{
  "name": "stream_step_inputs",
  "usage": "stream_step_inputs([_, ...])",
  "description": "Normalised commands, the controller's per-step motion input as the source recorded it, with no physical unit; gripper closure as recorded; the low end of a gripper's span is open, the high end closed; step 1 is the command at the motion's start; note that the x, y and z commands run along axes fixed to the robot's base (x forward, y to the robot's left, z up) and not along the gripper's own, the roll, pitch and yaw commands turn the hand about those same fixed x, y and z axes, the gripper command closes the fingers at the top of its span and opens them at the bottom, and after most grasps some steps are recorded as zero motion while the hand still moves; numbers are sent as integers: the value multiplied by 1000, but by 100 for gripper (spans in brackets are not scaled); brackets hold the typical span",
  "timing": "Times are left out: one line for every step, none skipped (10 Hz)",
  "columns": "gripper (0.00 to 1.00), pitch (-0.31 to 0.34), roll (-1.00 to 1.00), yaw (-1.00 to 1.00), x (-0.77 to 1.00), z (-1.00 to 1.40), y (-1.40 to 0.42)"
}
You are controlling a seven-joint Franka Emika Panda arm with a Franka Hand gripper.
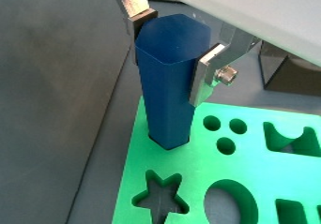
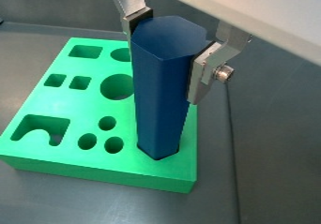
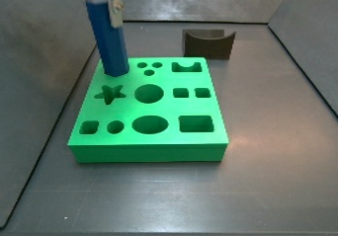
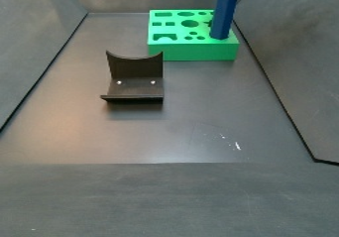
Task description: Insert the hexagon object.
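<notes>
Right up close, the tall bright blue faceted hexagon object stands upright between the flat silver fingers in both wrist views; the gripper is clamped on its upper part, one plate on each side; its lower end meets the bright green board with shaped holes at a corner; in a side view the bar rises by the star-shaped hole; the dark brown block with a curved notch sits well apart on the grey floor.
</notes>
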Motion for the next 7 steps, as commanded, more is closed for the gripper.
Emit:
stream_step_inputs([100, -91, 71, 0, 0, -409, 0])
stream_step_inputs([100, -84, 33, 0, 3, -380, 0])
stream_step_inputs([100, -73, 26, 0, 0, -311, 0])
stream_step_inputs([100, -86, 44, 0, 0, -317, 0])
stream_step_inputs([100, -177, 0, 0, -40, -320, 0])
stream_step_inputs([100, -116, -17, 0, -49, -86, 0])
stream_step_inputs([100, 0, 0, 0, 0, 0, 0])
